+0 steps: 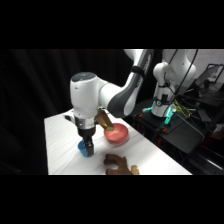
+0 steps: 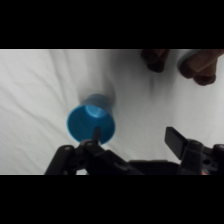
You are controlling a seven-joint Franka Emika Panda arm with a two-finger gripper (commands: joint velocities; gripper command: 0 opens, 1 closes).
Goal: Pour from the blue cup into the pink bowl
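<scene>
Standing upright on the white desk [image 1: 60, 145] toward its near left part, the blue cup [image 1: 84, 148] sits directly under the robot's gripper [image 1: 88, 148], which comes straight down on it from the white arm [image 1: 107, 95] above. In the wrist view the cup [image 2: 91, 124] shows its open mouth, with one dark finger [image 2: 96, 134] reaching over its rim at about 6 o'clock of the cup, above the mouth, and the other finger [image 2: 175, 140] standing well apart at 3 o'clock, out over bare desk [image 2: 35, 90]. The jaws are thus spread wide, with the cup still below them, not between them. What is in the cup I cannot tell. In the side view, at about 2 o'clock from the cup and near it, the pink bowl [image 1: 116, 134] rests on the desk, apart from the cup. A tan object [image 1: 104, 119] shows just above the bowl's left rim, beside the arm; what it is I cannot tell. At about 4 o'clock from the cup, near the desk's front edge, lies a brown lumpy object [image 1: 120, 164]. In the wrist view, dark brown shapes [image 2: 197, 67] sit at the upper right, well apart from the cup.
</scene>
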